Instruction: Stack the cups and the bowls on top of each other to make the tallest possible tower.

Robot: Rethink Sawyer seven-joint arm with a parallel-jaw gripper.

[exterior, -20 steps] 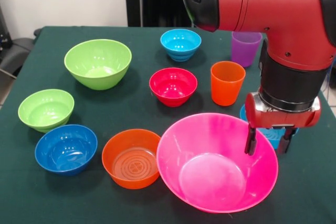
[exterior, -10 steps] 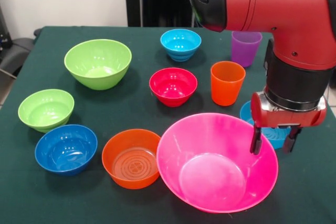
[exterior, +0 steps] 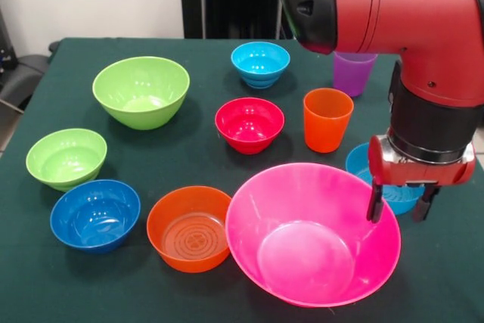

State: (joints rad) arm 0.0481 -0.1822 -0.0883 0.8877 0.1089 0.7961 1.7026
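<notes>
Gripper (exterior: 399,211) hanging low with jaws spread, nothing pinched. One finger over the right rim of the huge pink bowl (exterior: 313,234), other finger outside that rim, so the rim edge seems to lie between the jaws or just inboard of them; exact height over the rim hard to tell. Cyan bowl (exterior: 361,164) directly behind and under the jaws, mostly hidden by the wrist. Looks like a rim grasp being lined up, likely on the pink bowl wall; coming move would turn on the rim running roughly crosswise between the fingers, a straight drop then a close. Bowl round, so no long axis to match. Only one arm, so no choice of hand. Count from the front view: bowls eight visible — pink one, large lime bowl (exterior: 141,91), small lime bowl (exterior: 66,157), dark blue bowl (exterior: 94,214), orange bowl (exterior: 190,228), red bowl (exterior: 249,124), far cyan bowl (exterior: 260,63), plus the hidden-ish cyan one. Cups two: orange cup (exterior: 327,119) up-left of the jaws, purple cup (exterior: 353,72) further behind, partly covered by the arm. No tower yet, everything standing singly on the green table (exterior: 197,153).
</notes>
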